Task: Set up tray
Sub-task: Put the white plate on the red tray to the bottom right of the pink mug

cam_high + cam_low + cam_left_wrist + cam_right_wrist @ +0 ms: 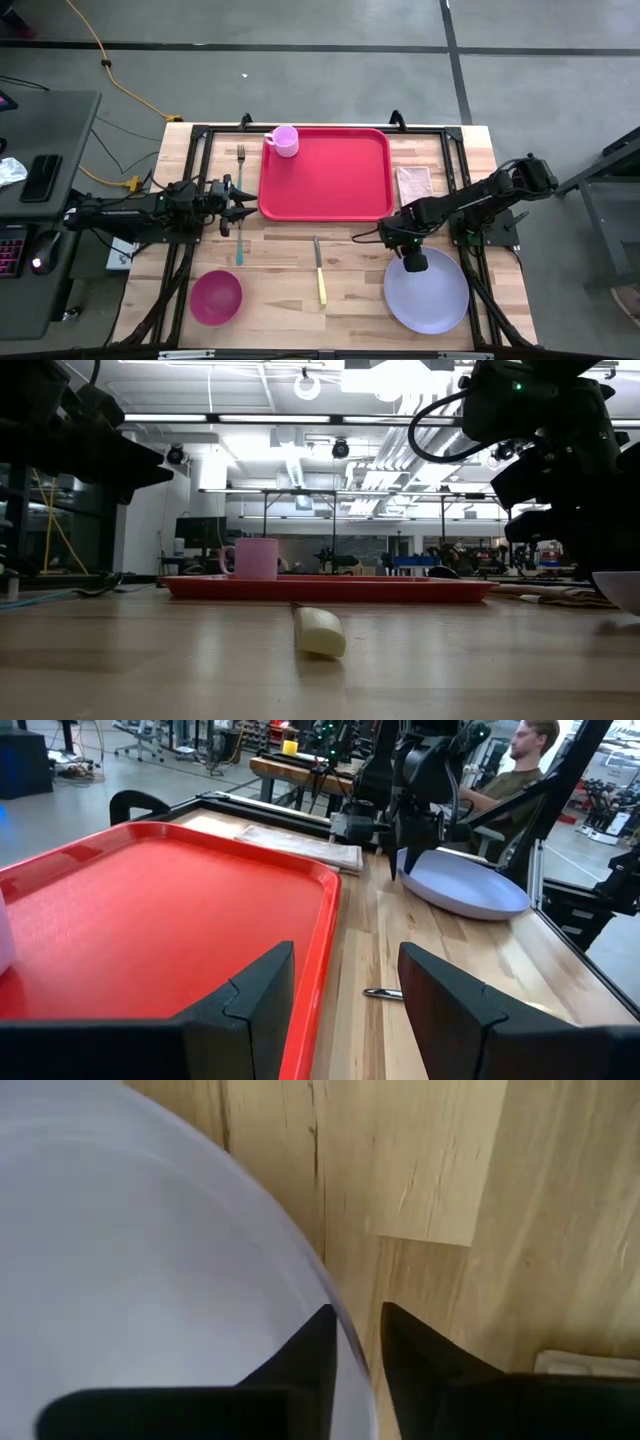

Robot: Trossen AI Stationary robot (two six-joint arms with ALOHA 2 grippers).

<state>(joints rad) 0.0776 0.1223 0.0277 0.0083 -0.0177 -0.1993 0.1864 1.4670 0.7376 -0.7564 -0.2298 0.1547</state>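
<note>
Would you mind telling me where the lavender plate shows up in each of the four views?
High view: lavender plate, lower right, under the right gripper.
Low view: only its rim, far right edge.
Left wrist view: upper right, beyond the tray.
Right wrist view: fills the left, rim between the fingers.
Shared landmark: the right gripper.

Low view: the lavender plate (622, 588) is cut off at the picture's edge. Right wrist view: the plate's rim passes between the fingers (310, 1355); contact cannot be told.
</note>
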